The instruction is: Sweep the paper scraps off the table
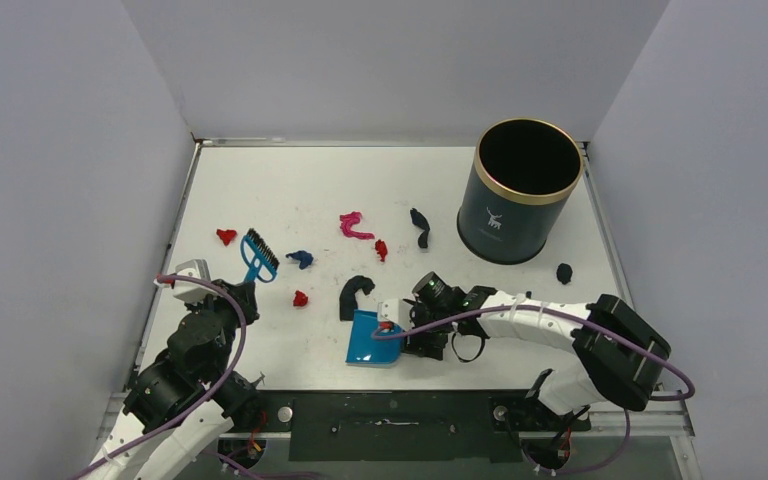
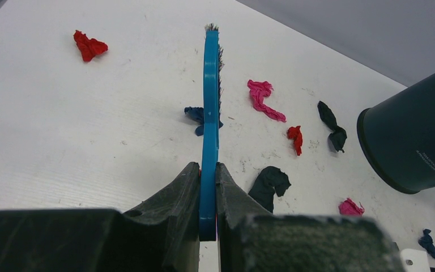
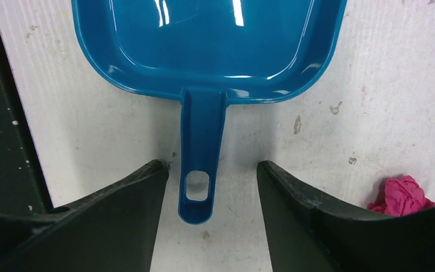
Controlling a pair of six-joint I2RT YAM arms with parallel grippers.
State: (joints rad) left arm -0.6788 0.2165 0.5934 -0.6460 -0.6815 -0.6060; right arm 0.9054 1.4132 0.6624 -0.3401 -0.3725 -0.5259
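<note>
Right, we have the left gripper [image 2: 208,173] clamped tight on the blue brush [image 2: 210,96] handle, over the left side of the table [image 1: 290,180]. The right gripper [image 3: 209,170] is spread wide, its fingers on either side of the dustpan [image 3: 204,45] handle without touching it, and the pan lies close to the near edge. We see paper scraps [image 1: 353,226] dotting the middle band. One black lump [image 1: 564,272] sits by the right rim, near the bin [image 1: 520,190]. Bare white runs along the far rim.

A robot lab test cell: plain grey walls [image 1: 390,60] box in a scuffed white table [image 1: 290,190]
</note>
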